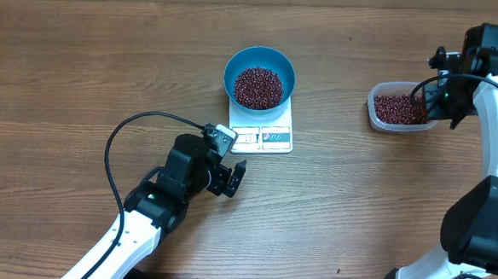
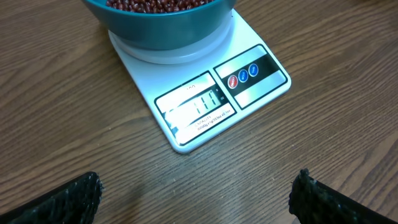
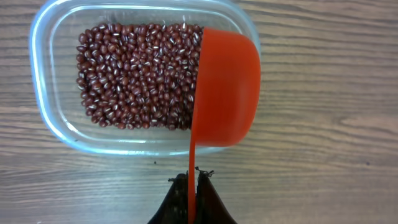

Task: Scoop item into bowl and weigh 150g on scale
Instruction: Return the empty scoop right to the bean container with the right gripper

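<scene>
The wooden table (image 1: 82, 62) carries everything. The left gripper (image 1: 234, 177) hangs just in front of the scale (image 1: 262, 138), jaws wide and holding nothing. The right gripper (image 3: 193, 186) is clamped on the handle of a red scoop (image 3: 227, 87). The blue bowl (image 1: 234, 66) sits on the scale's rear half. A clear tub (image 3: 50, 37) stands well to the right. The scoop's cup is over the tub's end. Beans (image 1: 258, 87) lie heaped in the bowl, and more fill the tub.

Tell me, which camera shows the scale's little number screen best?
The left wrist view: the scale is close up and its display faces the camera. Overhead, the scale is small, its display too tiny to read. The right wrist view shows no scale.
</scene>
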Controlling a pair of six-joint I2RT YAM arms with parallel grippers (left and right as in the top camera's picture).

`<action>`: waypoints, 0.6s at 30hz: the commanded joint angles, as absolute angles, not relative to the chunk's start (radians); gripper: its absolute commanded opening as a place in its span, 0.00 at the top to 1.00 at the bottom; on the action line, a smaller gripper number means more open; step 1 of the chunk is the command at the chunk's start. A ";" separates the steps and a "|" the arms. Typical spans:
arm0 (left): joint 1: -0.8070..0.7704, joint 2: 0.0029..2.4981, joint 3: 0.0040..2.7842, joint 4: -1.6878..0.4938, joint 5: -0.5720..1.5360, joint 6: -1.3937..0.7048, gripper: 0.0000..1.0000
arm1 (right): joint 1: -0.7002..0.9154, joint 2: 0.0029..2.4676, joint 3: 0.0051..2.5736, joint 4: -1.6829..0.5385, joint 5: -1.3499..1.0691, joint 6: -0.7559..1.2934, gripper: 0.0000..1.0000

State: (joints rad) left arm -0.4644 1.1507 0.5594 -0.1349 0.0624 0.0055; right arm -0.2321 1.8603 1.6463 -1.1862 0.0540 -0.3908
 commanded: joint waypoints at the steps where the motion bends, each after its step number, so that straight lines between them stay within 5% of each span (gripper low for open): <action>1: -0.465 1.158 0.558 -0.134 0.051 0.000 0.00 | -0.229 1.860 1.598 -1.148 0.039 -0.461 0.96; 18: -0.465 1.158 0.558 -0.134 0.051 0.000 0.00 | -0.229 1.869 1.465 -0.952 0.040 -0.482 0.96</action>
